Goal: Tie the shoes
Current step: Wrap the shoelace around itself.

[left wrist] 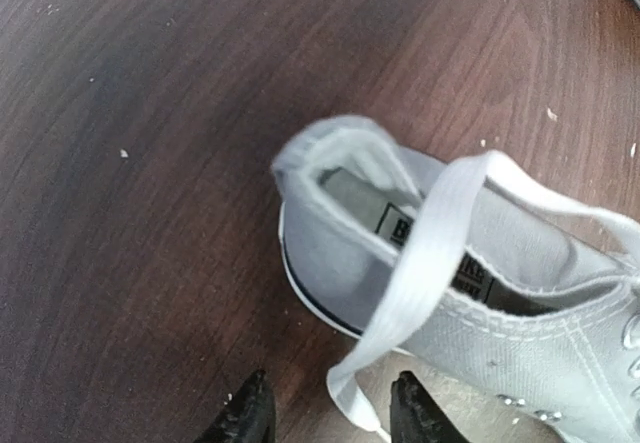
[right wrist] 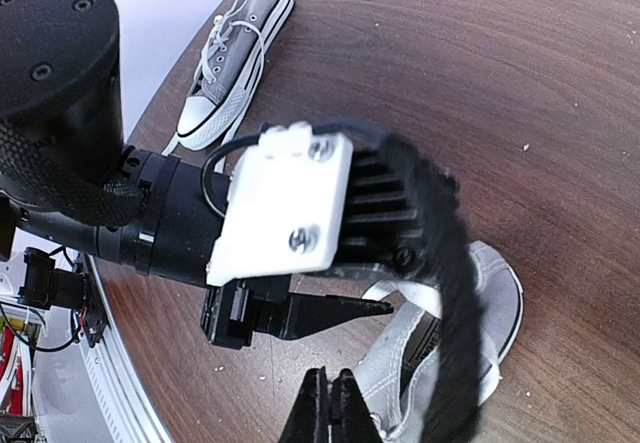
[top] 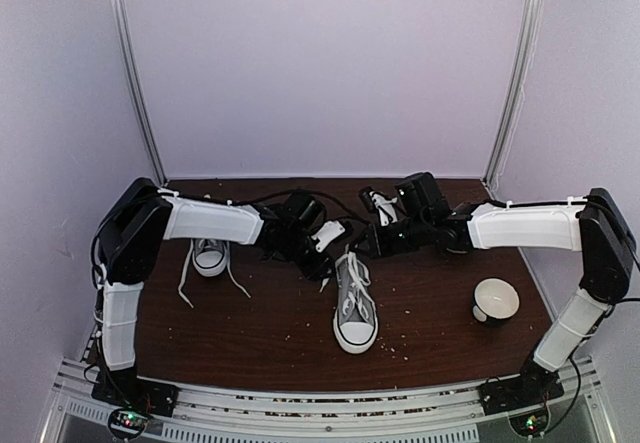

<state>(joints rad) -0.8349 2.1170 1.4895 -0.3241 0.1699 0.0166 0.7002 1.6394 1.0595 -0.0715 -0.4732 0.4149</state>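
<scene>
The top view shows me both shoes on the table (top: 250, 333): the left shoe (top: 210, 256) under the left arm, the middle shoe (top: 355, 308) near both end effectors. Only the left wrist view shows its lace (left wrist: 430, 253) passing loosely between the left end effector's (left wrist: 332, 378) parted fingers. The right end effector (right wrist: 331, 383) is closed beside the heel.

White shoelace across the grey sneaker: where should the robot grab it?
Its loose end, beside the sneaker near the heel, probably coming from above. That stretch of the shoelace lies clear of the canvas, flat, between the left gripper's parted fingers.
</scene>
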